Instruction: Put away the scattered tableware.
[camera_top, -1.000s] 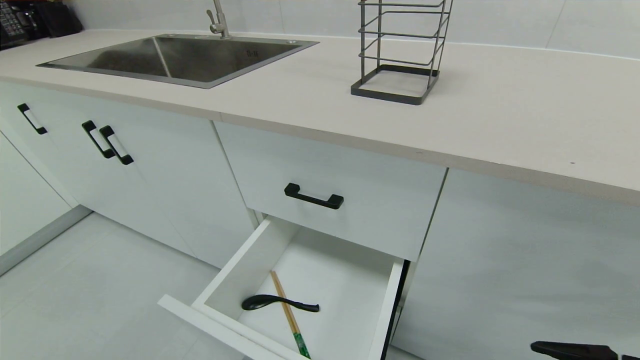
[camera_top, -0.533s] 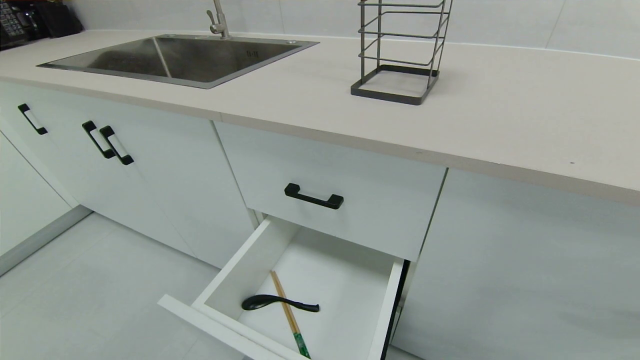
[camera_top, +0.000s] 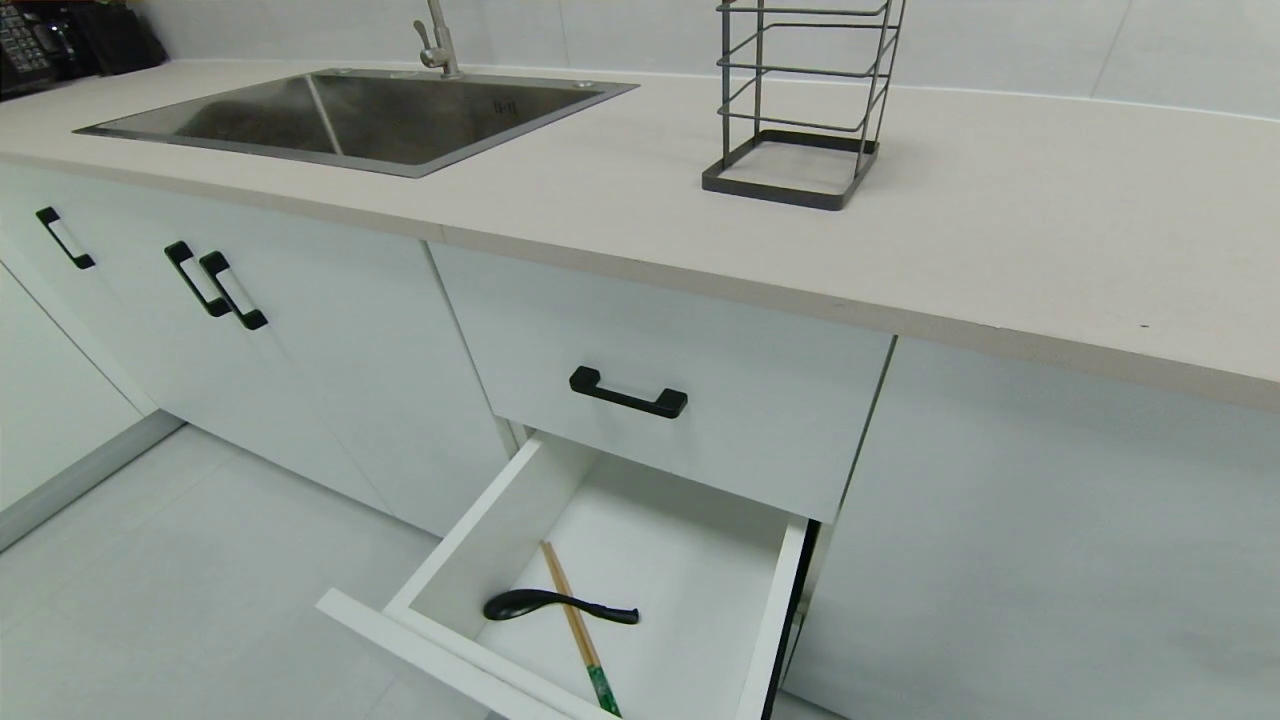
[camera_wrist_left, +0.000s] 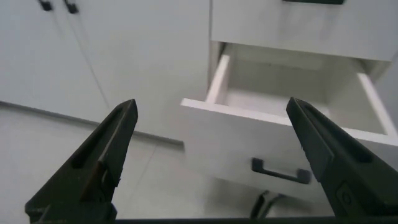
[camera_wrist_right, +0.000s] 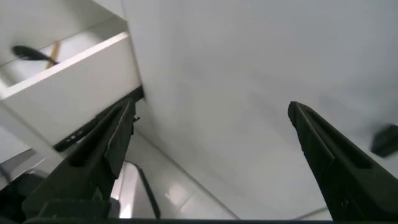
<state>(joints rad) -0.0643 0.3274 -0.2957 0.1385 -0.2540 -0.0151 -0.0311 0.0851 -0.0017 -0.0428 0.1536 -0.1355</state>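
The lower white drawer (camera_top: 470, 540) stands pulled out below the counter. Inside it lie a black spoon (camera_top: 555, 605) and a pair of wooden chopsticks (camera_top: 578, 628) with green ends, crossing each other. My left gripper (camera_wrist_left: 211, 149) is open, held low in front of the drawer's front panel (camera_wrist_left: 249, 146) and its black handle (camera_wrist_left: 281, 172). My right gripper (camera_wrist_right: 208, 155) is open beside the drawer's side wall (camera_wrist_right: 74, 87), facing a white cabinet door (camera_wrist_right: 261, 81); the spoon (camera_wrist_right: 31, 53) and chopsticks (camera_wrist_right: 53, 50) show past that wall.
A closed upper drawer with a black handle (camera_top: 627, 393) sits above the open one. On the counter (camera_top: 1000, 230) stand a dark wire rack (camera_top: 800, 110) and a steel sink (camera_top: 350, 115) with a tap. Cabinet doors with black handles (camera_top: 215, 285) run to the left.
The dark tip of the right gripper seen at the head view's lower right corner one second ago has dropped out of that view. The drawer and its contents have not moved.
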